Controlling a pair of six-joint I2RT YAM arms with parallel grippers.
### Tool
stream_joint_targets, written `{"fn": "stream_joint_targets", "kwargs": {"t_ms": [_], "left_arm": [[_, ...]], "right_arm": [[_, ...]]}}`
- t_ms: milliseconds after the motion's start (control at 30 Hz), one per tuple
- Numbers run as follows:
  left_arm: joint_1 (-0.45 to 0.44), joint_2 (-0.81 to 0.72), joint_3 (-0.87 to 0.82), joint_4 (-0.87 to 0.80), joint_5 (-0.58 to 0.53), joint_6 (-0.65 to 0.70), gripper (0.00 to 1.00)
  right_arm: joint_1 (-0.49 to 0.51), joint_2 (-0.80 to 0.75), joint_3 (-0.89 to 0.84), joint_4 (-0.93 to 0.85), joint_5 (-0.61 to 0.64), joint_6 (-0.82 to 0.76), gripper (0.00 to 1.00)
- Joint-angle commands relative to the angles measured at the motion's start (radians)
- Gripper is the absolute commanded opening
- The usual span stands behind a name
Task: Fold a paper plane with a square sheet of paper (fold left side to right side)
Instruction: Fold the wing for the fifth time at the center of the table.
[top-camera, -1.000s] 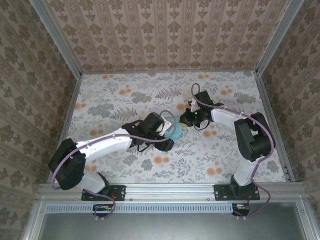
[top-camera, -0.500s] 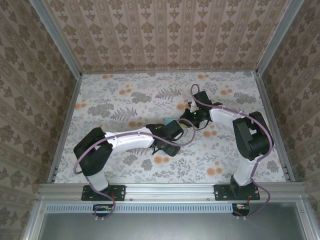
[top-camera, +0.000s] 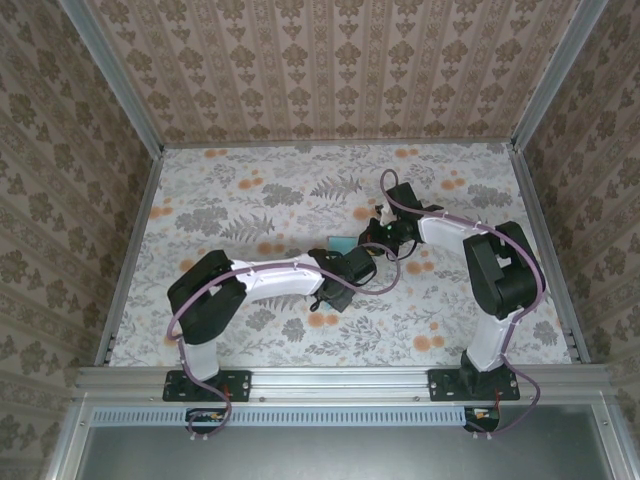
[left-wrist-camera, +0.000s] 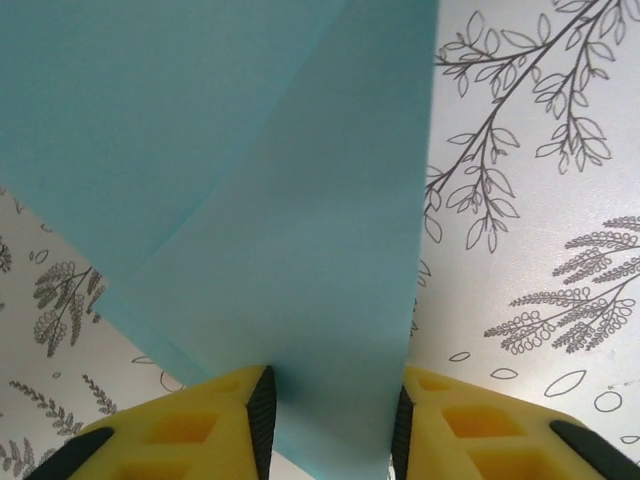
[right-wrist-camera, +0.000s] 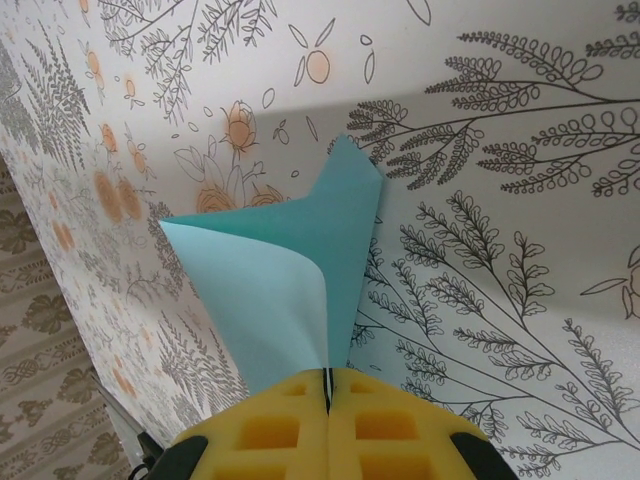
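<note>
The square sheet of paper (top-camera: 344, 243) is light blue and lies mid-table, partly folded over itself. In the right wrist view the sheet (right-wrist-camera: 290, 260) curls up from the floral tabletop, and my right gripper (right-wrist-camera: 327, 385) is shut on its edge. In the top view the right gripper (top-camera: 373, 234) sits at the sheet's right side. My left gripper (top-camera: 353, 263) is at the sheet's near edge. In the left wrist view its yellow fingers (left-wrist-camera: 215, 425) stand apart, open, and the layered paper (left-wrist-camera: 260, 200) runs between them.
The floral tabletop (top-camera: 250, 200) is bounded by patterned walls and aluminium posts (top-camera: 140, 110). The left arm's elbow (top-camera: 205, 295) lies low over the near left of the table. The right arm's elbow (top-camera: 500, 265) stands at the near right.
The left arm has swung rightward and its gripper has come down at the sheet's near edge. Less blue paper shows than before. The right gripper has barely moved.
</note>
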Motion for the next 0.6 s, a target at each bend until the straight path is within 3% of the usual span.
{"fn": "stream_joint_targets", "kwargs": {"t_ms": [0, 367, 567], "left_arm": [[-0.008, 0.011, 0.031, -0.023, -0.016, -0.002, 0.32], [-0.007, 0.018, 0.022, -0.004, 0.009, -0.004, 0.22], [0.003, 0.011, 0.014, 0.011, 0.036, -0.002, 0.12]], "right_arm": [[0.008, 0.024, 0.029, -0.042, 0.013, 0.007, 0.00], [0.011, 0.030, 0.036, -0.053, 0.020, -0.002, 0.00], [0.011, 0.022, 0.036, -0.050, 0.022, -0.014, 0.00]]}}
